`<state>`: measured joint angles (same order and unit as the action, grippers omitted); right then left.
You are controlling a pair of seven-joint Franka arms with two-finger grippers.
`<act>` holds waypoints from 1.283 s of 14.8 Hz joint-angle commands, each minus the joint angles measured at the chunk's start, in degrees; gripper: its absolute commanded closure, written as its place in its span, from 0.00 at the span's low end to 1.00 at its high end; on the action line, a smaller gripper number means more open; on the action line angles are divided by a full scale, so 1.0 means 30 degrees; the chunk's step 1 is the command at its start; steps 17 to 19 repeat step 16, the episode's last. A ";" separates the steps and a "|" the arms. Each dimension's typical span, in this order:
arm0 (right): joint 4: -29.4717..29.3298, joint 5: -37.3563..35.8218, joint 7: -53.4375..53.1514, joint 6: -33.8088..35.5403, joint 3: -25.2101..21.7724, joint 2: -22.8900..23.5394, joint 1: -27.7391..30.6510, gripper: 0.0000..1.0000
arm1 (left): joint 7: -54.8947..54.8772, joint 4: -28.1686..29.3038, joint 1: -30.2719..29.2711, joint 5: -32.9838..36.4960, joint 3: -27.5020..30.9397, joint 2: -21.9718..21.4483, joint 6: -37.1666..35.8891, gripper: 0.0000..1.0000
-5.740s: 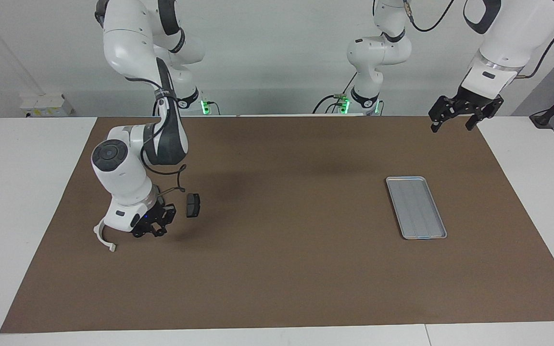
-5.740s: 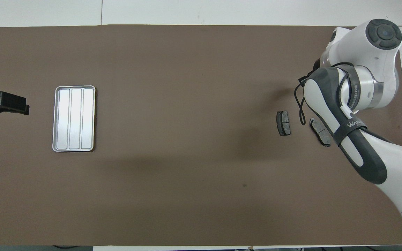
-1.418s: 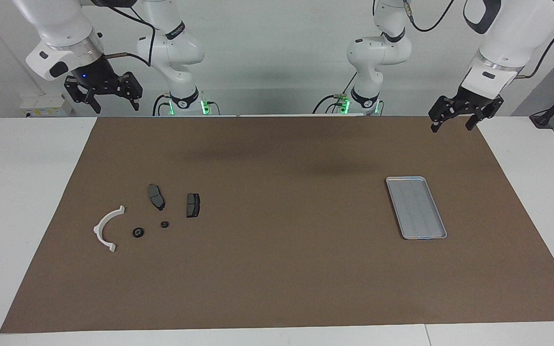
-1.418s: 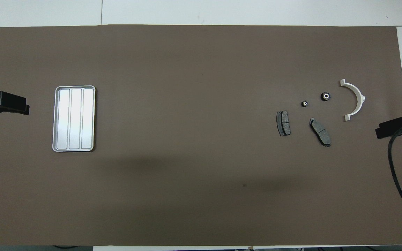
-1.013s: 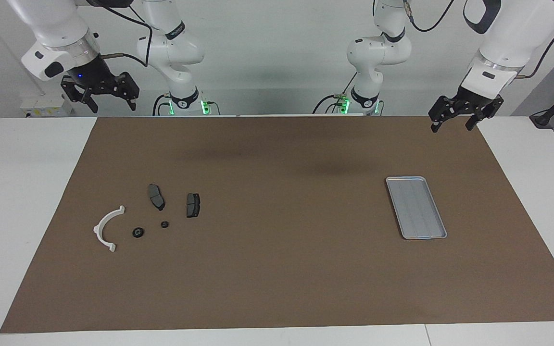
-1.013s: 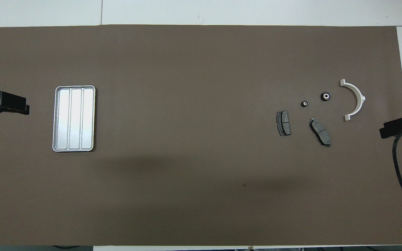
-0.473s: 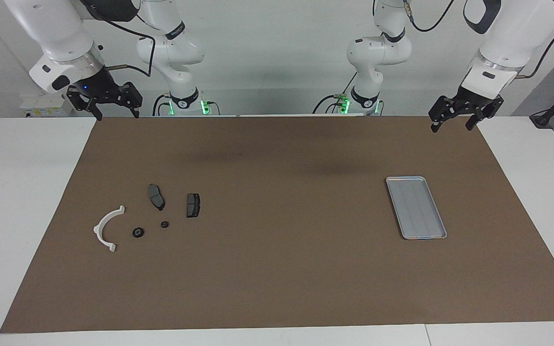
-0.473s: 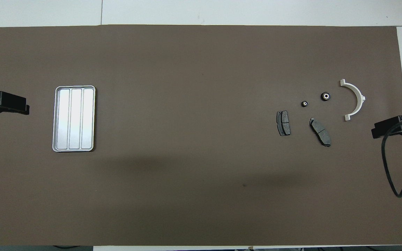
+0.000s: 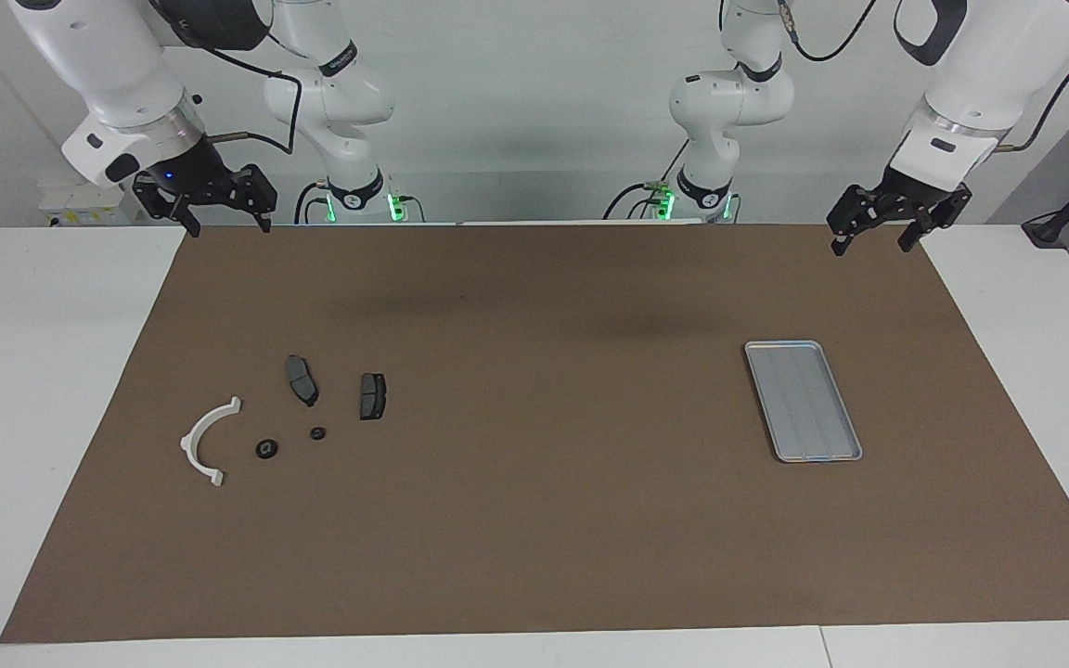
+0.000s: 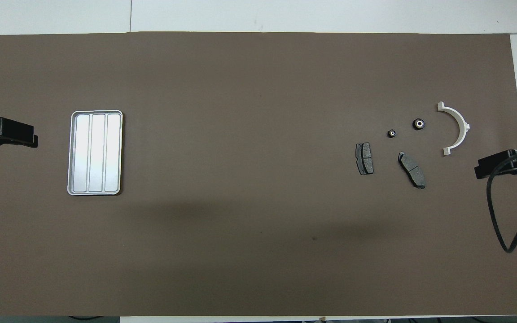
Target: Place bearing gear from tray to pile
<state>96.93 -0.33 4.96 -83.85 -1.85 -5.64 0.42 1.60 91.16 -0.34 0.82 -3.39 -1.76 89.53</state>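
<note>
Right gripper [image 9: 225, 225]: raised over the mat at the right arm's end, about midway along the short edge; fingers spread apart, nothing between them.

Left gripper [image 9: 873, 238]: raised over the mat at the left arm's end, about midway along the short edge; fingers spread apart, nothing held. Arm waits.

Pile, toward the right arm's end of the mat [image 9: 534, 520], all parts lying apart from one another:
- Bracket [image 9: 201, 440], white half-ring, outermost of the group.
- Two pads, dark grey: one [image 9: 302, 379] tilted, one [image 9: 372, 396] toward the mat's middle; side by side.
- Two gears, small, black and round: the larger [image 9: 265, 450] just beside the bracket's hollow side, the smaller [image 9: 317, 433] between it and the pads. Both lie farther from the robots than the pads.

Tray [image 9: 804, 401]: silver-grey, ribbed floor, flat on the mat toward the left arm's end, well apart from the pile. Floor bare.
</note>
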 commanded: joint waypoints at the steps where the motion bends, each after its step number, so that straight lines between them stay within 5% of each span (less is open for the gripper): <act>1: 0.0504 0.0168 -0.0335 -0.0437 0.0149 -0.0376 0.0241 0.00 | -0.0036 0.0814 0.0085 0.0253 0.0046 -0.0702 0.0273 0.00; 19: 0.0533 0.0168 -0.0569 -0.0466 0.0149 -0.0376 0.0211 0.00 | -0.0036 0.0814 0.0085 0.0253 0.0046 -0.0702 0.0273 0.00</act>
